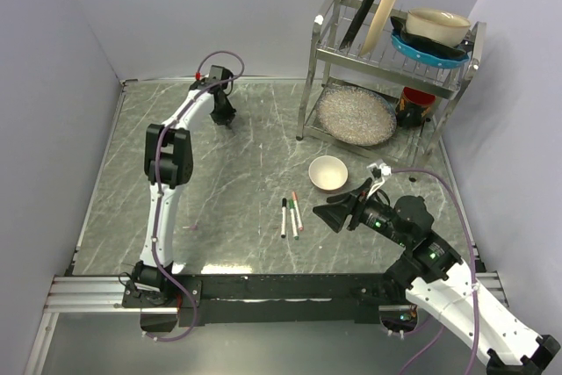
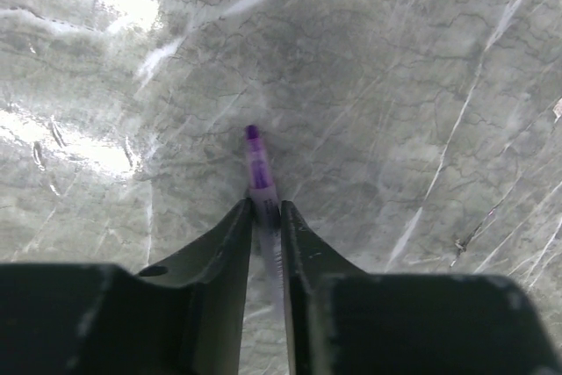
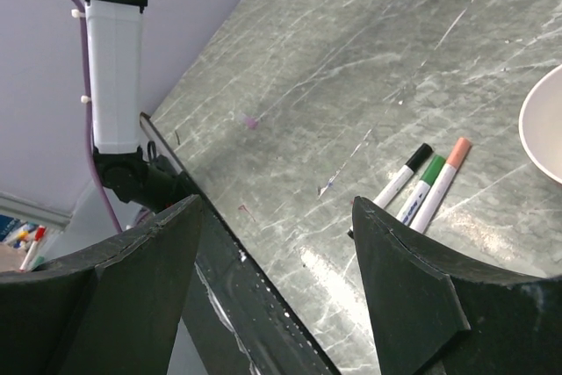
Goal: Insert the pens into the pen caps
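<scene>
Glossy veined stone-look table, shiny metal rack, translucent purple plastic pen

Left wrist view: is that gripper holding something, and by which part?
The left gripper is shut on the thin purple pen, pinching its barrel; the purple-tipped end sticks out beyond the jaws. The right gripper holds nothing.

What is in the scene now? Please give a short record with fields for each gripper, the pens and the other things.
left gripper: shut on purple pen, over the far left of the table
right gripper: open, empty, pointing toward the three pens
three pens: lying side by side on the table, with black, green and pink ends
purple speck: on the table near the left arm; possibly a cap, too small to tell
bowl: white, upright, just beyond the three pens
rack: far right corner, holding plates and a bowl
</scene>
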### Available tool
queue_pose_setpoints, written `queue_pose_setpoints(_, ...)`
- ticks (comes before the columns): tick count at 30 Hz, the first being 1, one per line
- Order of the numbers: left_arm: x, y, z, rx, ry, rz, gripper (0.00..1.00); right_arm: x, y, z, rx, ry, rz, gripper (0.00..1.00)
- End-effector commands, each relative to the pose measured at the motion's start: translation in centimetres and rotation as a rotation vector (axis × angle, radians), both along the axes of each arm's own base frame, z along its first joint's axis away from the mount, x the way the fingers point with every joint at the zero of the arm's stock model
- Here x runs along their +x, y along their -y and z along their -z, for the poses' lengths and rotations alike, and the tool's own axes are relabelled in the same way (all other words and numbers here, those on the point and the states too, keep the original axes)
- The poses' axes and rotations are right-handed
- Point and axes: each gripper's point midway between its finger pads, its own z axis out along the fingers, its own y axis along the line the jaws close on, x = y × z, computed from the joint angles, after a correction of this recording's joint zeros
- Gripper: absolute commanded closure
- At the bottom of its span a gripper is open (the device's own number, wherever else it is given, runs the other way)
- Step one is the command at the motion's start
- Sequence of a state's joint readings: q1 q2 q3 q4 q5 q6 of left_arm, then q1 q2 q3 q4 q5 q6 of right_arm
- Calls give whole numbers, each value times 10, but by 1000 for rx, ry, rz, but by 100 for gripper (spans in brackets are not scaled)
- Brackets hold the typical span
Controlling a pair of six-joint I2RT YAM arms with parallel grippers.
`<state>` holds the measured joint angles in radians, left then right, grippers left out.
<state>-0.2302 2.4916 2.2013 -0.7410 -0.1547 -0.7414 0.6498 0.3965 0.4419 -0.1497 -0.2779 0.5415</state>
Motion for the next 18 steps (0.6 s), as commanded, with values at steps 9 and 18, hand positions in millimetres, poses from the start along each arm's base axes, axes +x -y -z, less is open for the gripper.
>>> queue_pose_setpoints(9, -28, -5, 6, 35, -65, 98, 88, 2, -3, -23, 58, 25, 1, 23)
queue_pose_setpoints(18, -93, 21, -29, -142, 17, 154, 99, 3, -13, 0, 85, -88, -14, 24)
